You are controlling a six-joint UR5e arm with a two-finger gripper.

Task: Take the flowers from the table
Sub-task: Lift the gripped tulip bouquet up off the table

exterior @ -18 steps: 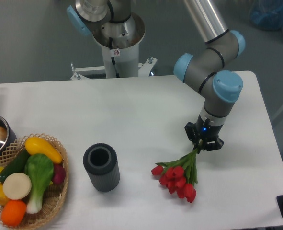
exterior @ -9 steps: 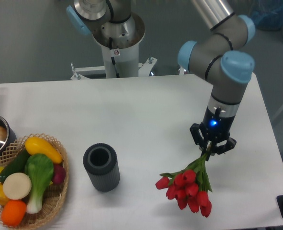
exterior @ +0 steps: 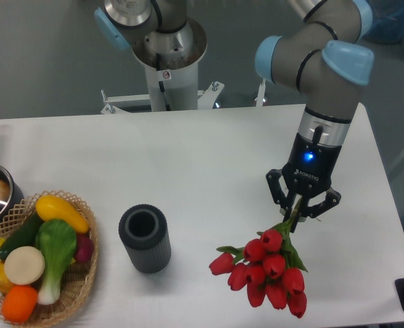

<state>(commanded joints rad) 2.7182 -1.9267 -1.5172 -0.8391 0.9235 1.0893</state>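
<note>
A white table (exterior: 188,157) is seen from above, with a robot arm reaching in from the upper right. The gripper (exterior: 301,213) is clamped narrowly on the green stems of the flowers (exterior: 266,272), a bunch of red tulips whose blooms hang at about 7 o'clock from the fingers, near the table's front right. Whether the blooms touch the surface cannot be told, though they appear lifted. For the step in hand (carrying the bunch clear of the table), the hold on the stems should be kept firm and the rise kept straight and slow, so that the heavy heads are not swung loose. At 9 o'clock from the flowers stands a dark ribbed cylinder (exterior: 144,238); further left a basket (exterior: 78,290) of toy vegetables is seen.
</note>
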